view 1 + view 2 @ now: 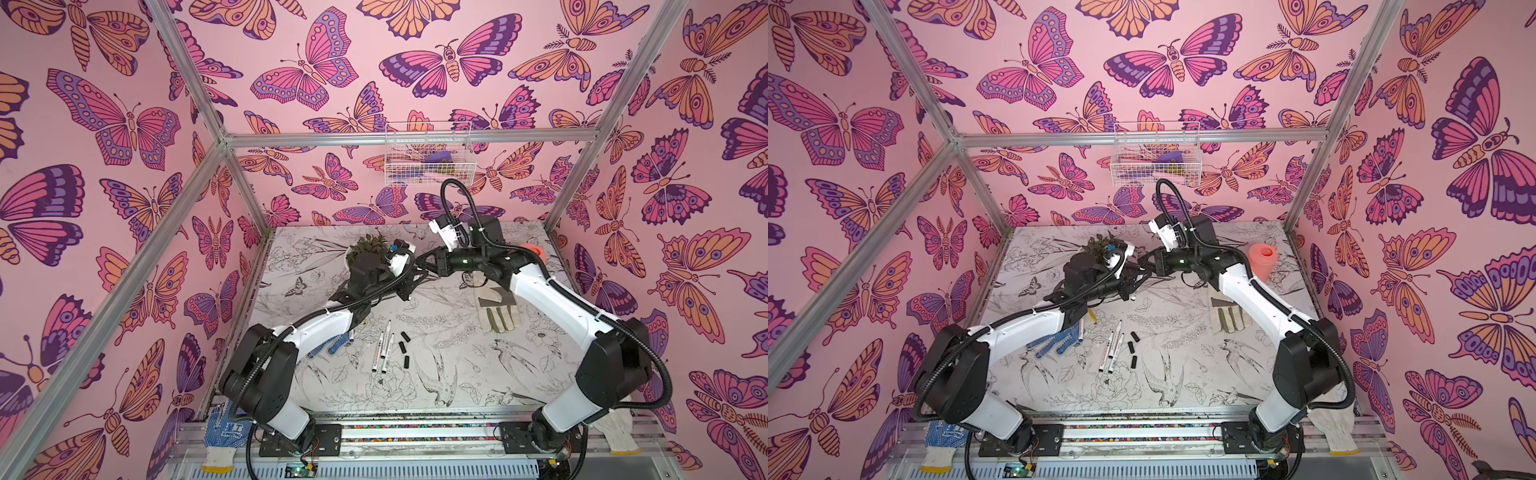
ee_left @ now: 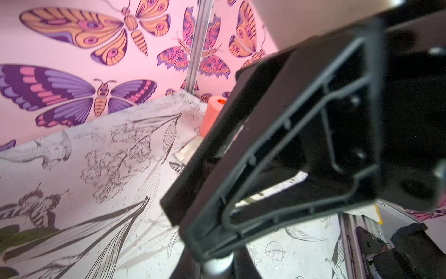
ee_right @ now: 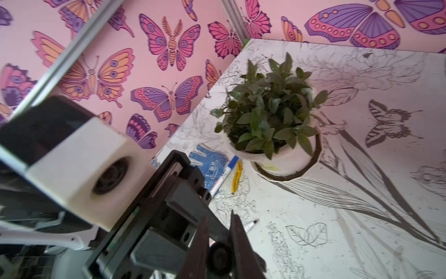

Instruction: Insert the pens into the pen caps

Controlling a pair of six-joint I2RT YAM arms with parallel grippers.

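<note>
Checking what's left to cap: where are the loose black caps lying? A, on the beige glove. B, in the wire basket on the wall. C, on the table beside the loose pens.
C: in both top views the black pen caps lie on the table, just right of the three loose pens.

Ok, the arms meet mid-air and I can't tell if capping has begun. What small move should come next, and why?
Probably nudge the right gripper so its cap lines up with the pen tip, then push on. The left gripper, shut, holds the pen, whose tip sits beside the cap, not inside it.
</note>
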